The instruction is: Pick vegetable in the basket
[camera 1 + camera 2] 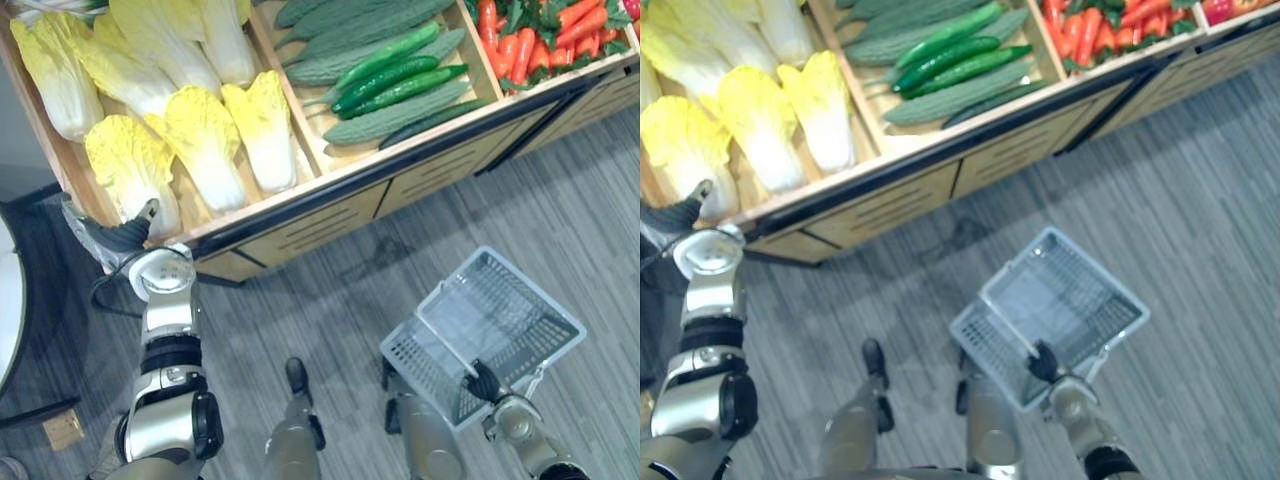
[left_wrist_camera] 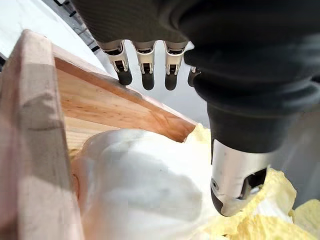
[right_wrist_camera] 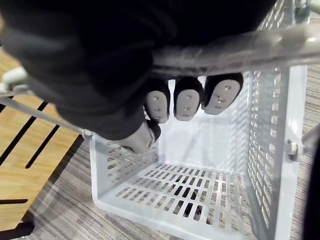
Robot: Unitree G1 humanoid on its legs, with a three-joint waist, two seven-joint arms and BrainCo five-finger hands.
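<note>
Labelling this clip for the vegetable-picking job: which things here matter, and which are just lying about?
Job: left hand, open, by the pale yellow leafy cabbage; right hand curled round the handle of the grey slotted plastic basket.
Lying about: smooth green cucumbers; ridged dull-green gourds; red-orange vegetables; wooden display stand.

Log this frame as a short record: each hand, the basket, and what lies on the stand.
left hand: open, fingers straight over the wooden bin corner, beside a yellow cabbage, not gripping it
right hand: shut on the basket handle
basket: grey mesh, in front of the stand, nothing in it
other bins: green cucumbers, red vegetables
task state: no vegetable picked yet
</note>
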